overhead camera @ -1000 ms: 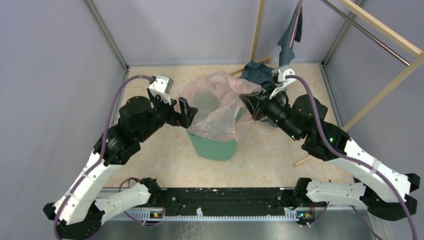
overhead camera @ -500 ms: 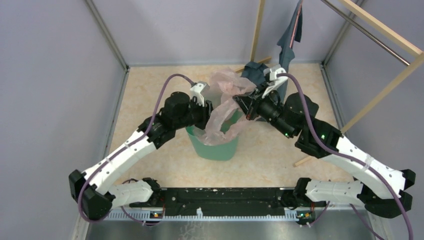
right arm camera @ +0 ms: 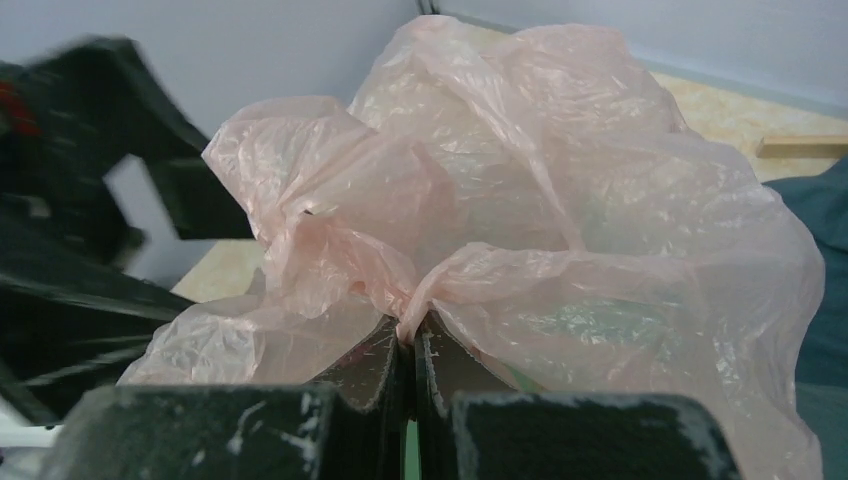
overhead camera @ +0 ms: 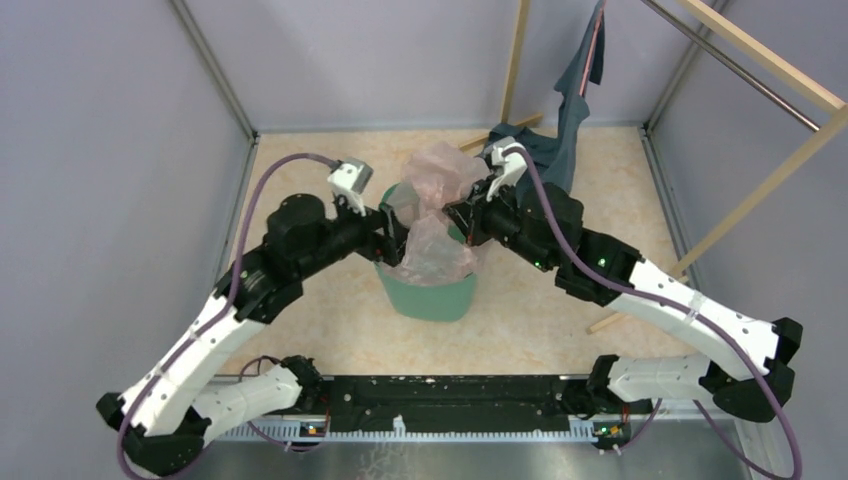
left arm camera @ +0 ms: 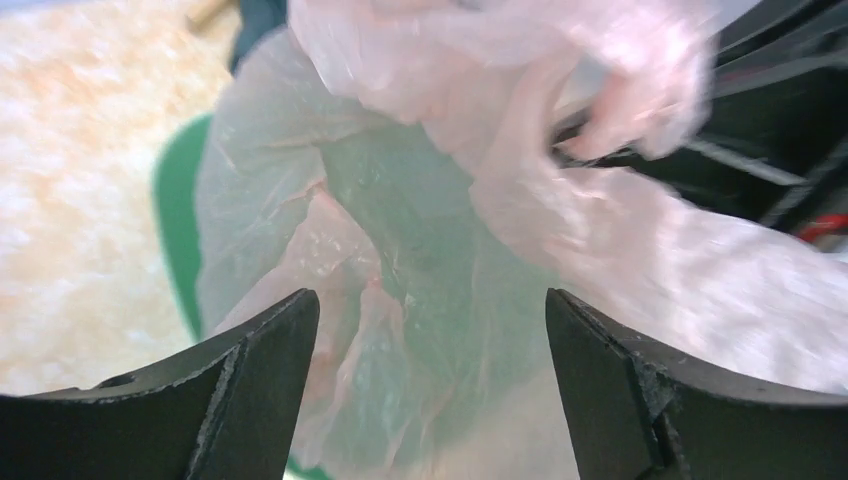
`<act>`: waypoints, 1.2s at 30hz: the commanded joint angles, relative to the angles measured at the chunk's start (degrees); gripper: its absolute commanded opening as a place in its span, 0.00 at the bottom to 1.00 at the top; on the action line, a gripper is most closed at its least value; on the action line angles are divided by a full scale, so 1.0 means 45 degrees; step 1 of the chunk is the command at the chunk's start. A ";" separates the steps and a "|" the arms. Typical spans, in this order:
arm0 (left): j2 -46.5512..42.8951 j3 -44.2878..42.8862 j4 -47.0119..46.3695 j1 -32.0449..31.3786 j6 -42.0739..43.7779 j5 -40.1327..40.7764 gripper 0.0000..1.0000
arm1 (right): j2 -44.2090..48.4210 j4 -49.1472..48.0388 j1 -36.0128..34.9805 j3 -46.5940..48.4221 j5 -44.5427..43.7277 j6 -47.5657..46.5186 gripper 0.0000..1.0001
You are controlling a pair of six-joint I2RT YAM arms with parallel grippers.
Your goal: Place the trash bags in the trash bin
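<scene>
The pale-pink translucent trash bag (overhead camera: 433, 215) is bunched over the mouth of the mint-green trash bin (overhead camera: 428, 293), partly hanging down inside it. My right gripper (overhead camera: 462, 216) is at the bin's right rim, shut on a pinched fold of the trash bag (right arm camera: 520, 190). My left gripper (overhead camera: 398, 232) is at the bin's left rim, open, its fingers (left arm camera: 255, 390) wide apart with the trash bag's film (left arm camera: 430, 250) in front of them and not pinched. A strip of the trash bin's green rim (left arm camera: 175, 230) shows left of the film.
A dark blue-grey garment (overhead camera: 545, 150) hangs from a wooden rack (overhead camera: 760, 70) at the back right and pools on the floor behind the bin. Grey walls close in the left, back and right. A wooden stick (overhead camera: 610, 320) lies on the floor at the right.
The bag went from spread wide over the bin to bunched low on its mouth. My right gripper moved left to the bin's rim. My left gripper reached in, then drew partly back, still open.
</scene>
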State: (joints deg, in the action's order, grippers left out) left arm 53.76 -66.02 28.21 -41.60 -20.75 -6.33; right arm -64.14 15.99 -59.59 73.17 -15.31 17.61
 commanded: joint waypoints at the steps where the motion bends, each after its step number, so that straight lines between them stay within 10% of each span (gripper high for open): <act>1: -0.1418 -0.0829 0.1519 0.0007 0.0801 0.1708 0.91 | -0.0342 0.0023 -0.0014 0.0351 -0.0418 0.0344 0.00; 13: -0.2578 0.1301 -0.1644 0.0002 0.1018 -0.5674 0.99 | -0.1631 0.0728 -0.0003 0.1883 -0.2224 0.1314 0.00; 24: 0.0674 0.1493 -0.2077 -0.0014 0.0343 -0.1911 0.64 | -0.1761 -0.0306 0.0000 0.1412 -0.0780 0.2101 0.00; 36: -0.3861 0.1660 -0.1975 -0.0012 0.1226 -0.5272 0.99 | -0.2348 -0.2318 0.0042 -0.0442 0.0087 0.1795 0.00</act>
State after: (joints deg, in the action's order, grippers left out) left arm 41.23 -53.36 19.03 -41.65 -16.69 -24.25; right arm -73.93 11.55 -59.57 71.85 -16.49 26.20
